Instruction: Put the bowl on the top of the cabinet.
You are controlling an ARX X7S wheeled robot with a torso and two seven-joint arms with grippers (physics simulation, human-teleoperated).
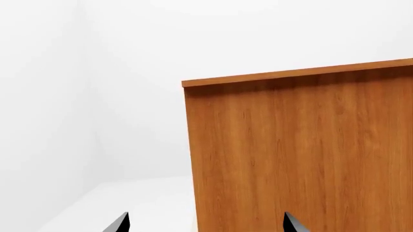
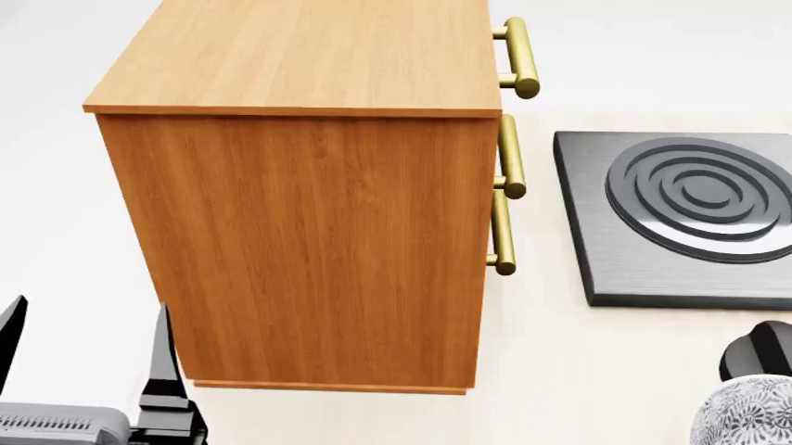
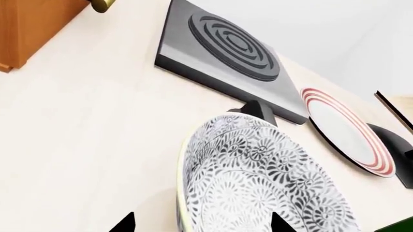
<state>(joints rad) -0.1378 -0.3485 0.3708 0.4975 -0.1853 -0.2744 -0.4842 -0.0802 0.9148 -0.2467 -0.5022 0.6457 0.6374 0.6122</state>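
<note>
The bowl (image 3: 258,179), white with a dense grey-black leaf pattern, stands tilted on edge on the pale counter and also shows at the lower right corner of the head view (image 2: 747,414). My right gripper (image 3: 201,223) is open, with the bowl's rim between its two black fingertips (image 3: 124,223); the jaws stand wide and neither touches the bowl. The orange-brown cabinet (image 2: 310,232) with three brass handles (image 2: 510,158) stands in the middle. My left gripper (image 2: 87,338) is open and empty beside the cabinet's lower left side, facing its side wall (image 1: 303,154).
A dark square burner plate (image 2: 674,218) with rings lies right of the cabinet. A red-ringed white plate (image 3: 345,130) leans on a black stand (image 3: 397,154) beyond the bowl. A black stand (image 3: 258,108) sits behind the bowl. White walls stand behind.
</note>
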